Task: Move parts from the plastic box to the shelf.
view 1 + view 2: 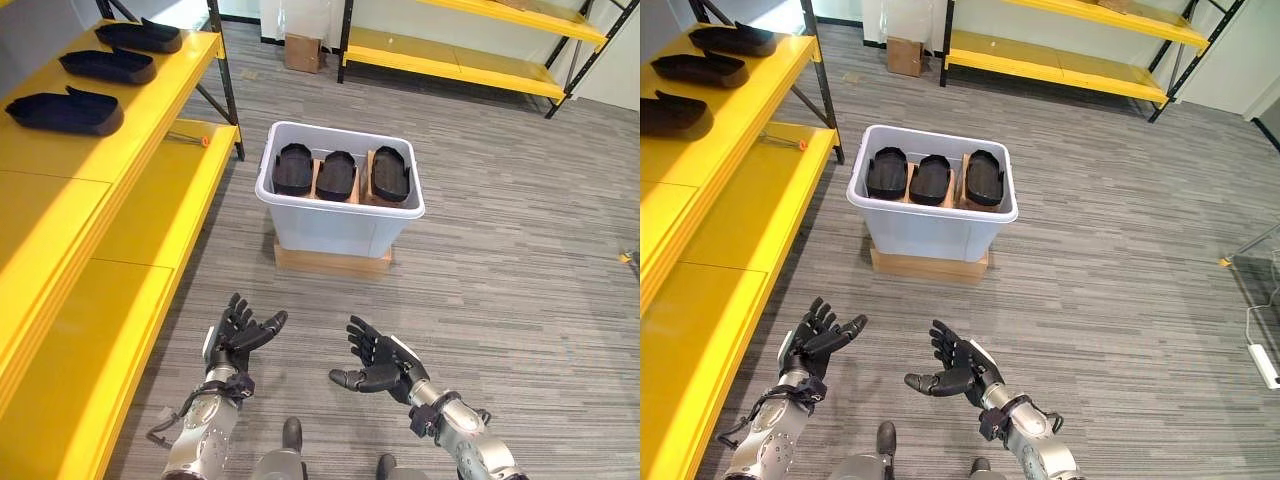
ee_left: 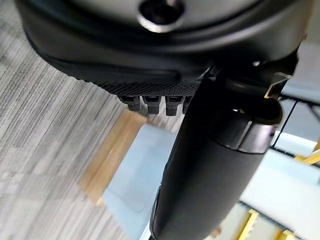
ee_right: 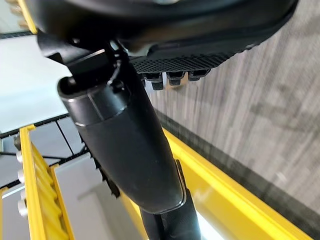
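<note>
Left hand [image 1: 236, 335] and right hand [image 1: 378, 363] both hover low over the floor, palms facing each other, fingers spread loose, holding nothing, well short of the box [image 1: 340, 215]. Box sits on a flat cardboard slab [image 1: 332, 261]; three black parts [image 1: 336, 175] lie side by side inside, open side up. Three more parts [image 1: 66, 110] already lie on the yellow shelf [image 1: 120, 150] to the left. Parts look like rigid moulded shells, probably light, smooth enough to slip. My guess: pinch one by its upper rim, or clamp it between both palms at the long sides, and lift straight up to clear its neighbours.
</note>
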Motion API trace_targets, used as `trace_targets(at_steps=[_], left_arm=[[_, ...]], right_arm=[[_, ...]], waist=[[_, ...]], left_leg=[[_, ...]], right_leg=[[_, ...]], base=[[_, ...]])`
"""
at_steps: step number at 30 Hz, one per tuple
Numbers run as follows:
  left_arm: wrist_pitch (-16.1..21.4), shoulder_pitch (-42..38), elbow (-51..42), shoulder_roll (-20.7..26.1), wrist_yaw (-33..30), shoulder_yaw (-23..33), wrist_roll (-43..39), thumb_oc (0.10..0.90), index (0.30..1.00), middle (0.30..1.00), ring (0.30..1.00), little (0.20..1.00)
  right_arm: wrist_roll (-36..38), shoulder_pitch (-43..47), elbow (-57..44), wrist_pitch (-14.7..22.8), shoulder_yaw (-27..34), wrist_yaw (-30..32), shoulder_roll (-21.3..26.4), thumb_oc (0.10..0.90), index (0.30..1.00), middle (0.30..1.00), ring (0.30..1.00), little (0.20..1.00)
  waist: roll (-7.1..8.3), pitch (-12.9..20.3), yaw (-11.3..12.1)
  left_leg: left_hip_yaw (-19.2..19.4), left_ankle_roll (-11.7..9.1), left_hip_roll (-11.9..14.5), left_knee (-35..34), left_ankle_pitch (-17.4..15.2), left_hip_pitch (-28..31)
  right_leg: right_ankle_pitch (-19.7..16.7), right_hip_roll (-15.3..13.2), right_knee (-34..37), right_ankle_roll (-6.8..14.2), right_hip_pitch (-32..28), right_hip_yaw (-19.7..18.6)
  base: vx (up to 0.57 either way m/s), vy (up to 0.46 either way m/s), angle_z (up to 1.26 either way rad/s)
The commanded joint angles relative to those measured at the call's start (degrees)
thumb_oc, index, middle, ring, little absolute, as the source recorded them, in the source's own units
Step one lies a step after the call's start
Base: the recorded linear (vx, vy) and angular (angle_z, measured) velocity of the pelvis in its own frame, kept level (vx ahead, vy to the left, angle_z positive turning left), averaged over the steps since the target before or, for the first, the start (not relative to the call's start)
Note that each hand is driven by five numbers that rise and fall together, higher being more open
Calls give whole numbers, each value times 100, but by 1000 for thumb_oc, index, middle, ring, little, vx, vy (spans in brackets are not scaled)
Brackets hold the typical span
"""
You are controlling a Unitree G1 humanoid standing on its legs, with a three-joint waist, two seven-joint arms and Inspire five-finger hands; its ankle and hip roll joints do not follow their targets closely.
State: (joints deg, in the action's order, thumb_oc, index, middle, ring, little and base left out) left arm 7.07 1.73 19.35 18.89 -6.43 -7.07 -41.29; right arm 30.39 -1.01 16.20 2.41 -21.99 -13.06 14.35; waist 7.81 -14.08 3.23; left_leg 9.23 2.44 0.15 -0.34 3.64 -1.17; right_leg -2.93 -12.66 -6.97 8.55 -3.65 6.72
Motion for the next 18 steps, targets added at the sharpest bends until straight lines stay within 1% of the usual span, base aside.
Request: trace_targets(at_steps=[1, 3, 6, 7, 8, 9, 10, 11, 12, 13, 14, 15, 16, 18], left_arm=[[305, -399, -522, -185, 419, -85, 296, 900, 1000, 1000, 1000, 1000], [376, -383, -450, -194, 414, -100, 198, 900, 1000, 1000, 1000, 1000], [348, -433, -424, -200, 447, -74, 250, 900, 1000, 1000, 1000, 1000], [266, -487, -432, -192, 470, -55, 239, 900, 1000, 1000, 1000, 1000], [201, -274, -584, -157, 444, 62, 193, 900, 1000, 1000, 1000, 1000], [196, -209, -586, -147, 432, 115, 221, 900, 1000, 1000, 1000, 1000], [178, -162, -564, -113, 401, 160, 297, 900, 1000, 1000, 1000, 1000], [95, -136, -529, -17, 173, 189, 428, 900, 1000, 1000, 1000, 1000], [75, -147, -530, 3, 131, 193, 422, 900, 1000, 1000, 1000, 1000], [79, -193, -492, 77, 39, 219, 173, 900, 1000, 1000, 1000, 1000], [77, -195, -492, 92, 36, 231, 144, 900, 1000, 1000, 1000, 1000], [96, -200, -485, 100, 67, 229, 148, 900, 1000, 1000, 1000, 1000], [162, -123, -508, 109, 307, 152, 142, 900, 1000, 1000, 1000, 1000], [197, 10, -597, 102, 502, 61, 161, 900, 1000, 1000, 1000, 1000]], right_arm=[[-475, 346, -298, 697, -1, 236, 187, 900, 1000, 1000, 1000, 1000], [-412, 301, -302, 683, 65, 251, 236, 900, 1000, 1000, 1000, 1000], [-434, 258, -344, 666, 163, 345, 273, 900, 1000, 1000, 1000, 1000], [-497, 188, -388, 577, 251, 412, 311, 900, 1000, 1000, 1000, 1000], [-559, 192, -387, 489, 285, 236, 339, 900, 1000, 1000, 1000, 1000], [-620, 219, -404, 458, 296, 146, 377, 900, 1000, 1000, 1000, 1000], [-745, 211, -473, 384, 330, 161, 446, 900, 1000, 1000, 1000, 1000], [-958, 139, -553, 309, 418, 287, 557, 900, 1000, 1000, 1000, 1000], [-959, 131, -573, 294, 432, 290, 575, 900, 1000, 1000, 1000, 1000], [-836, 74, -614, 252, 503, 259, 632, 900, 1000, 1000, 1000, 1000], [-820, 53, -628, 241, 526, 256, 633, 900, 1000, 1000, 1000, 1000], [-800, 24, -625, 246, 567, 243, 617, 900, 1000, 1000, 1000, 1000], [-775, -51, -602, 279, 651, 215, 585, 900, 1000, 1000, 1000, 1000], [-785, -128, -589, 330, 673, 256, 581, 900, 1000, 1000, 1000, 1000]], waist=[[-196, 430, -78], [-217, 500, -146], [-232, 541, -212], [-268, 576, -261], [-478, 442, -254], [-480, 385, -289], [-448, 328, -366], [-375, 258, -526], [-350, 235, -549], [-316, 133, -643], [-325, 110, -657], [-348, 55, -688], [-382, 14, -741], [-374, 29, -781]], left_leg=[[-157, 101, -8, 134, -439, -314], [-82, 173, -73, 34, -458, -232], [0, 250, -135, -3, -487, -194], [68, 347, -225, -62, -526, -142], [421, 363, -137, -260, -621, 231], [511, 305, -102, -294, -627, 331], [541, 252, -98, -316, -675, 435], [456, 179, -122, -345, -863, 656], [504, 172, -107, -318, -826, 642], [502, 60, -22, -273, -883, 788], [501, 29, 17, -257, -894, 813], [457, -20, 90, -240, -930, 910], [279, -37, 144, -239, -992, 1044], [129, -27, 144, -258, -1058, 1119]], right_leg=[[199, 328, -522, 103, -330, 135], [54, 329, -648, 130, -278, 56], [-87, 343, -941, 131, -224, 25], [-187, 366, -1413, 115, -132, 93], [-317, 61, -2759, 96, 742, 682], [-239, 145, -2362, 80, 909, 824], [-213, 281, -1827, 73, 1059, 871], [-226, 394, -854, 158, 1290, 770], [-346, 394, -594, 106, 1325, 816], [-559, 338, 318, 181, 1503, 782], [-578, 343, 512, 195, 1529, 775], [-635, 343, 912, 237, 1617, 724], [-690, 348, 1121, 281, 1790, 453], [-711, 392, 1107, 310, 1760, 222]], base=[[100, 126, -33], [122, 161, -22], [107, 164, -23], [286, 447, -16], [327, 397, -18], [310, 223, -64], [272, -179, -180], [198, -196, -193], [303, -299, -103], [190, -256, 27], [311, -335, 56], [350, -376, 25], [394, -385, 24], [288, -256, 40]])
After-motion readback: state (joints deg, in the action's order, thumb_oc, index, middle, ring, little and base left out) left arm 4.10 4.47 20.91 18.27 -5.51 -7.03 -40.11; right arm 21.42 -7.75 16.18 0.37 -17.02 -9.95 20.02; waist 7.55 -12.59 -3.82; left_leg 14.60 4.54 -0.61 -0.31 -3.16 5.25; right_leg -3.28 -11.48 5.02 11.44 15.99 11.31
